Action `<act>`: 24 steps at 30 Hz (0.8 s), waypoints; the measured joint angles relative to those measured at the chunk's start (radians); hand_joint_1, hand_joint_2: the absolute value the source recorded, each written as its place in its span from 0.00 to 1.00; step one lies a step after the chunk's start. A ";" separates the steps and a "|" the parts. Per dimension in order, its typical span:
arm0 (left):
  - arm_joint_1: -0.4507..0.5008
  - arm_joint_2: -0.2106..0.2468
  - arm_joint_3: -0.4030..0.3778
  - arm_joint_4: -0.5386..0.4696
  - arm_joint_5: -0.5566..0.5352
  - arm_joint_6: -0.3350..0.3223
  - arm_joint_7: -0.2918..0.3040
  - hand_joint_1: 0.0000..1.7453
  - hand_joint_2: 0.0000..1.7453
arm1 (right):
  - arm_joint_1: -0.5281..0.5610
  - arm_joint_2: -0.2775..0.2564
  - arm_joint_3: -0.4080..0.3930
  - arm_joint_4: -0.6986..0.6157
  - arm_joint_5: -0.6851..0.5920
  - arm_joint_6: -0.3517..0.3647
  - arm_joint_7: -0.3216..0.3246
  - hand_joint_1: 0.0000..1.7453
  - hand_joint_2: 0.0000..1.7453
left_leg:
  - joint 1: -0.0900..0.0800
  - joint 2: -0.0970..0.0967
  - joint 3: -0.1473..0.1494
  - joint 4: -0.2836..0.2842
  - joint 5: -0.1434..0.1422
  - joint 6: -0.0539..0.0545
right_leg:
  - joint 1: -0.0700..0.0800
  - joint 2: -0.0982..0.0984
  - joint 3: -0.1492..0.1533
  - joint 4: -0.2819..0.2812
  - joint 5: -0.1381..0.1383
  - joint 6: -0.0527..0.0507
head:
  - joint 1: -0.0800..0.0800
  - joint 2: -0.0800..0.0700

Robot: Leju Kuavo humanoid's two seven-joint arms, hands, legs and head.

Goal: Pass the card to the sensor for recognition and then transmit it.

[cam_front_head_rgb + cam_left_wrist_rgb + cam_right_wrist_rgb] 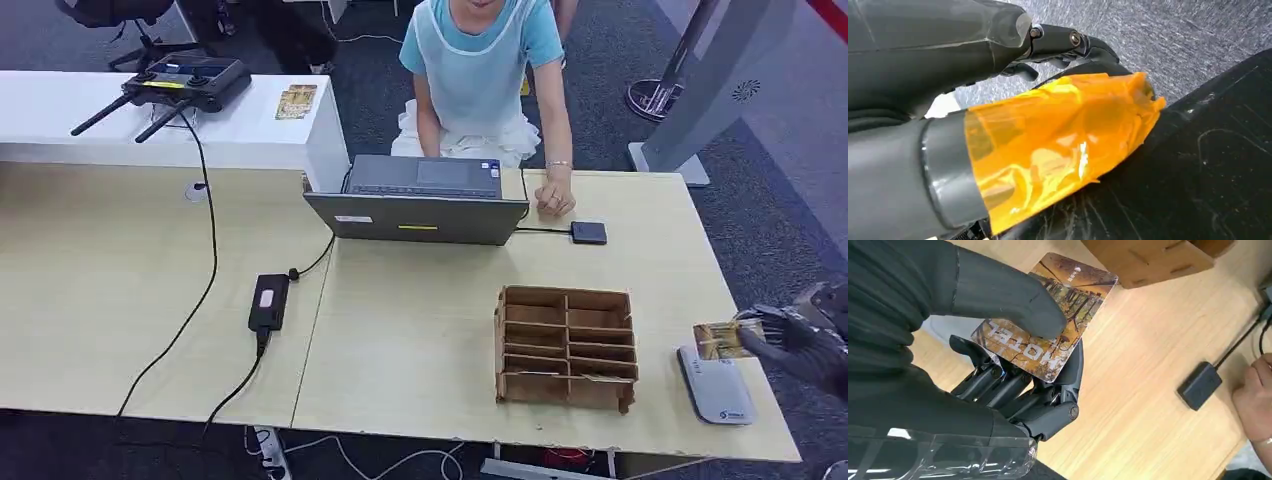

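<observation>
The right robot hand (pixel 790 335) pinches the card (pixel 722 339) under its thumb just above the sensor (pixel 716 385) at the table (pixel 420 330) edge; the shallow grip could let it slip to the floor

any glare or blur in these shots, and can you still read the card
Right wrist view: the card is sharp, letters "OTEL" legible past the thumb of the right hand. Left wrist view: glare streaks on the orange tape, floor softly blurred. Head view: even light, the card too small to read.
</observation>
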 joint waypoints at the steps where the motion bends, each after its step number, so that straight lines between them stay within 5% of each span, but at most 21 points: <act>1: 0.000 0.000 -0.005 0.000 -0.003 -0.002 0.000 0.00 0.00 | 0.001 0.000 0.009 0.002 0.005 -0.003 -0.002 1.00 1.00 | 0.000 0.000 0.000 0.000 0.000 0.000 | 0.000 0.000 0.000 0.000 0.000 0.000 | 0.000 0.000; 24: -0.008 -0.003 -0.114 0.000 -0.050 -0.037 -0.012 0.00 0.00 | -0.006 0.002 0.111 0.110 0.085 -0.047 -0.031 1.00 1.00 | -0.001 0.000 0.000 0.000 0.000 0.000 | -0.001 0.000 0.000 0.000 0.000 0.000 | 0.000 0.000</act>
